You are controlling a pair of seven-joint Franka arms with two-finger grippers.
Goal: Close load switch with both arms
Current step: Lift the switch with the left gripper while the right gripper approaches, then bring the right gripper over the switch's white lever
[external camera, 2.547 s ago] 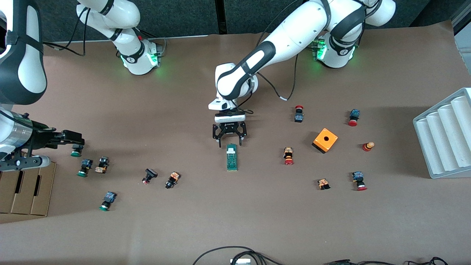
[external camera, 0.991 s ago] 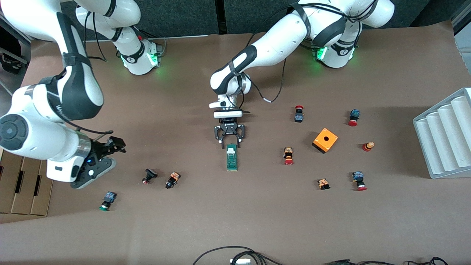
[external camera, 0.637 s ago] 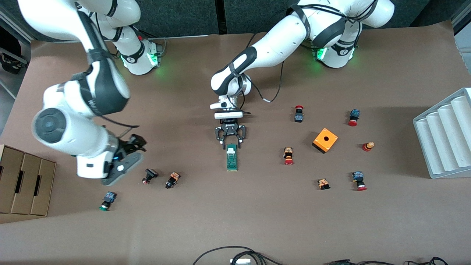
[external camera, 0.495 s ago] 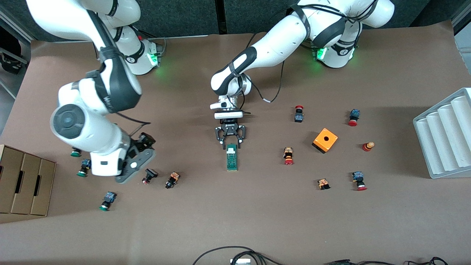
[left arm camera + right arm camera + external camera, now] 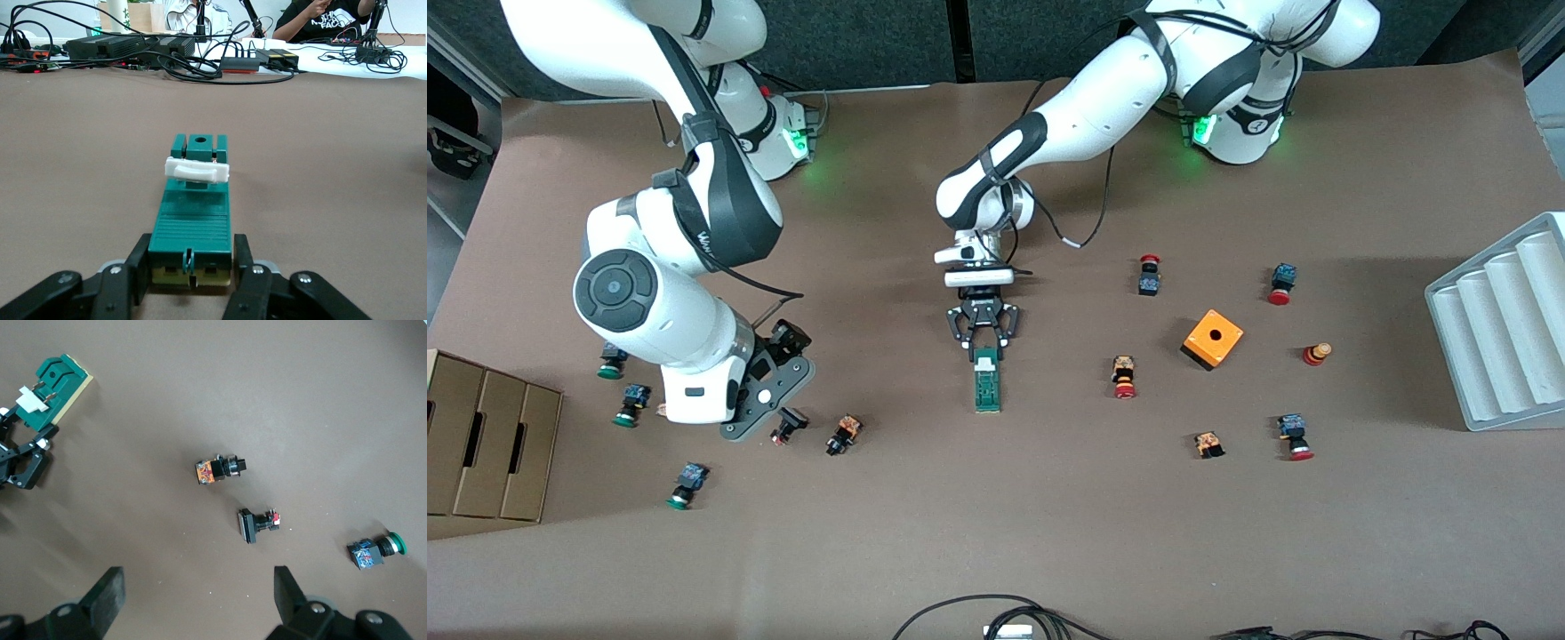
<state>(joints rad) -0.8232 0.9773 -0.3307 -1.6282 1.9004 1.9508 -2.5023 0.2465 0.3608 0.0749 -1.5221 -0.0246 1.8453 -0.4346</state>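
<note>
The load switch (image 5: 987,384), a narrow green block with a white piece (image 5: 197,171) across its top, lies flat on the brown table near the middle. My left gripper (image 5: 985,348) is low on the table at the switch's end nearest the robots' bases. In the left wrist view its fingers (image 5: 137,267) press both sides of the switch (image 5: 192,223). My right gripper (image 5: 772,398) hangs open over the table toward the right arm's end, with nothing between its fingers (image 5: 107,593). The right wrist view shows the switch (image 5: 57,387) and my left gripper (image 5: 23,460) farther off.
Small push buttons (image 5: 843,434) (image 5: 786,425) (image 5: 685,483) lie under and beside my right gripper, and others lie toward the left arm's end. An orange cube with a hole (image 5: 1213,339), a white ribbed tray (image 5: 1503,329), a cardboard box (image 5: 485,444) and cables (image 5: 996,613) are also here.
My left gripper's fingers have closed in on the switch's end. My right arm has swung from the table's edge toward the middle, now over the push buttons, still open.
</note>
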